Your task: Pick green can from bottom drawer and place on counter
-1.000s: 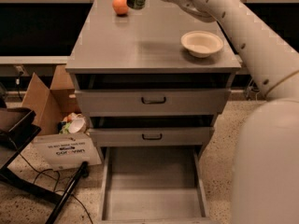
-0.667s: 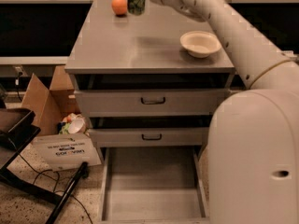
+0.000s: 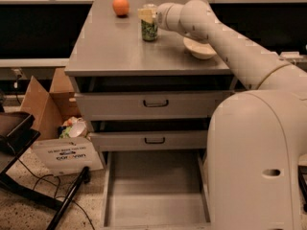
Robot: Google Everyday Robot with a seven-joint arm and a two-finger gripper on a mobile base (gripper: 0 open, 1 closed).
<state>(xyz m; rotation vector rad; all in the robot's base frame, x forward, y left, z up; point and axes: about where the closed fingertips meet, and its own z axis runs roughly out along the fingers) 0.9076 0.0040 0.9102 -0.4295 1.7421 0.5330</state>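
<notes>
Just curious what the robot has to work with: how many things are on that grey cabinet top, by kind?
Orange: 1
Green can: 1
Bowl: 1
Total: 3 on the counter; the gripper is at the can's top.

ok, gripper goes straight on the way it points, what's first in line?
The green can, right at the gripper over the counter. Past it, leftward, maybe the orange; depth unclear.
</notes>
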